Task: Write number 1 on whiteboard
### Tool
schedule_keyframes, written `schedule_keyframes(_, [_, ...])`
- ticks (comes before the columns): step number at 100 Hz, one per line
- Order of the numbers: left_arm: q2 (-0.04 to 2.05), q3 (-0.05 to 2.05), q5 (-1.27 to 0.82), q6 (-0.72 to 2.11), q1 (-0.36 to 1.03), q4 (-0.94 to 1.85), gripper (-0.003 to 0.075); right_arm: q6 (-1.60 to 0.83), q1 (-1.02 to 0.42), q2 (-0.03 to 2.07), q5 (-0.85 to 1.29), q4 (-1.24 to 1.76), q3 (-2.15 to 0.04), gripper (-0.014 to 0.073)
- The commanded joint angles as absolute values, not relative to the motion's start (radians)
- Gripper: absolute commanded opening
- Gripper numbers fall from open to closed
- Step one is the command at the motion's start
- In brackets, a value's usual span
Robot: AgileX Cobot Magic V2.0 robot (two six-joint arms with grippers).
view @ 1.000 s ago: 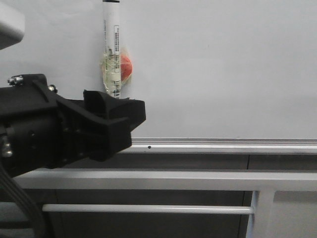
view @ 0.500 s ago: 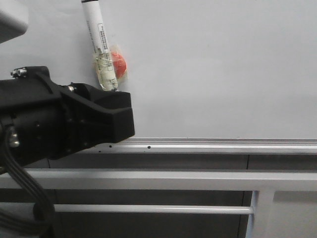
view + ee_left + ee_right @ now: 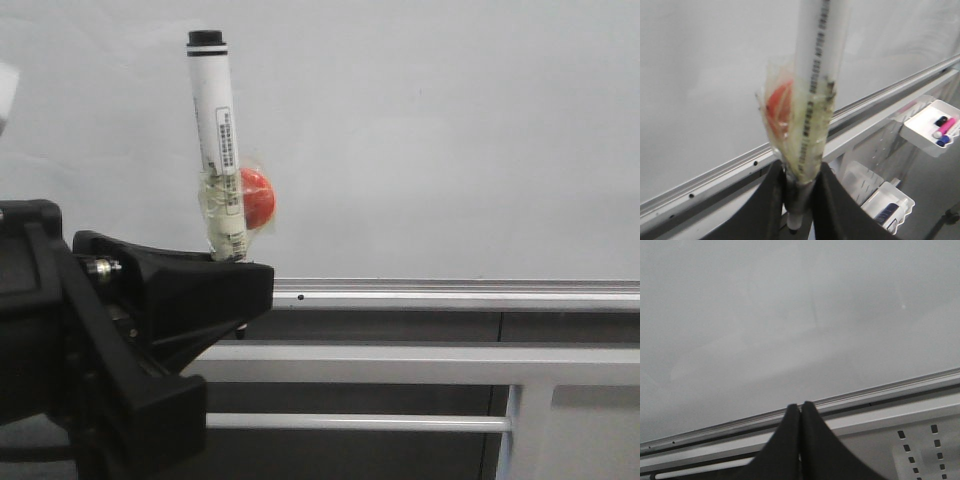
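Note:
The whiteboard fills the background as a plain white surface with a silver rail along its lower edge. No number 1 is in view on it. My left gripper sits low at the left, shut on the bottom end of a white marker pen. The pen stands almost upright in front of the board, black end up, with a red ball taped to it. The left wrist view shows the fingers clamping the pen. My right gripper is shut and empty, facing the whiteboard.
Grey frame bars run below the rail. A white tray holding small markers hangs off the frame, with another tray lower down. A perforated panel lies under the board.
My left gripper has dropped lower with the pen. The pen went from leaning left to nearly upright, and its black top end has come into view.

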State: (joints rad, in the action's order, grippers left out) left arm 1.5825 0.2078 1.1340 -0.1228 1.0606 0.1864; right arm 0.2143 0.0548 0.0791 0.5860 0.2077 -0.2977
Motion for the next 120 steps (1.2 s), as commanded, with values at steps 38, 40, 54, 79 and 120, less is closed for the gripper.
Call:
schedule_keyframes(38, [1.461,0.240,1.163,-0.027,1.062,0.088,-0.0020,0.133,0.049,0.101,0.543,0.374,-0.333,-0.0064])
schedule_keyframes(40, [1.454,0.249,1.126,-0.025,1.062,0.070,-0.0020,0.082,0.036,0.101,0.552,0.400,-0.333,-0.0064])
schedule_keyframes(54, [1.406,0.333,0.878,-0.019,1.062,-0.073,-0.0020,-0.246,-0.051,0.101,0.577,0.580,-0.333,-0.0064])
schedule_keyframes(79, [1.305,0.592,0.141,-0.019,1.062,-0.290,-0.0020,-0.560,-0.279,0.135,0.665,0.652,-0.376,-0.0062])
schedule_keyframes(120, [1.283,0.769,-0.277,-0.019,1.117,-0.533,-0.0020,-0.566,-0.408,0.328,0.700,0.729,-0.487,0.0448])
